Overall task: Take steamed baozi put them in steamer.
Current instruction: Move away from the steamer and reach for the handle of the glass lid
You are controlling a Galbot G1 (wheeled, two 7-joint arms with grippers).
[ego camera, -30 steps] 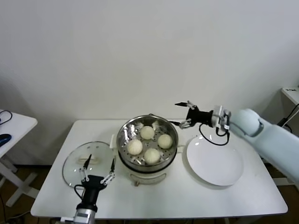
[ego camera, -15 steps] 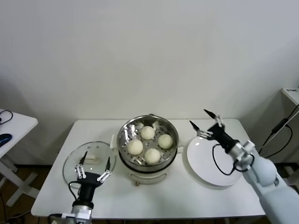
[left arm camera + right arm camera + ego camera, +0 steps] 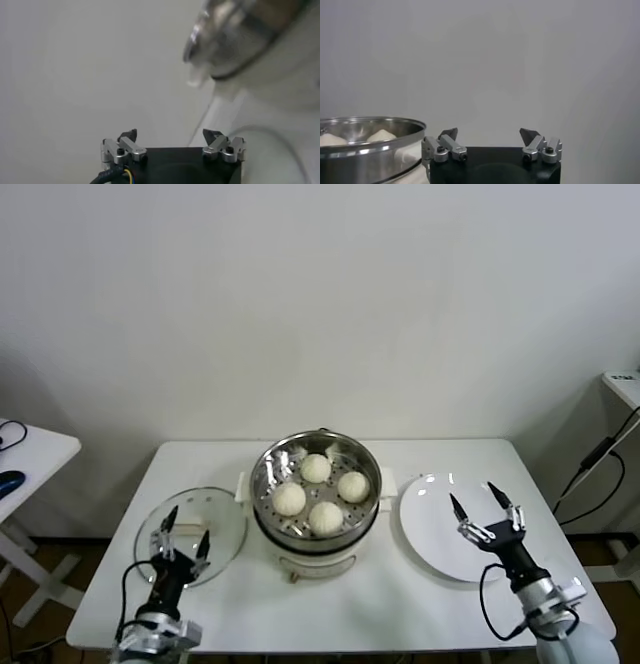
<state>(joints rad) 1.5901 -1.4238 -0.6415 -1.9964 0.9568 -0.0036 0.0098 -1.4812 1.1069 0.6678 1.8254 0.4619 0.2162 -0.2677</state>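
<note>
White table (image 3: pixel 400 604) against a plain wall: all four baozi sit in the steamer, both arms low at the near edge.

Steamer (image 3: pixel 316 529) is mid-table; its perforated tray holds four steamed baozi (image 3: pixel 321 492), spaced apart and none stacked. White plate (image 3: pixel 425 534) just to its right is bare, so loading looks done. Glass lid (image 3: pixel 225 529) lies flat on the table to the steamer's left, not on the pot; if covering counts, that step is left. Left gripper (image 3: pixel 184 532) hangs over the lid's near edge, jaws spread wide, holding nothing. Right gripper (image 3: pixel 486 507) is over the plate's near-right rim, also fully spread and empty. Right wrist view shows the steamer rim with bun tops inside.
</note>
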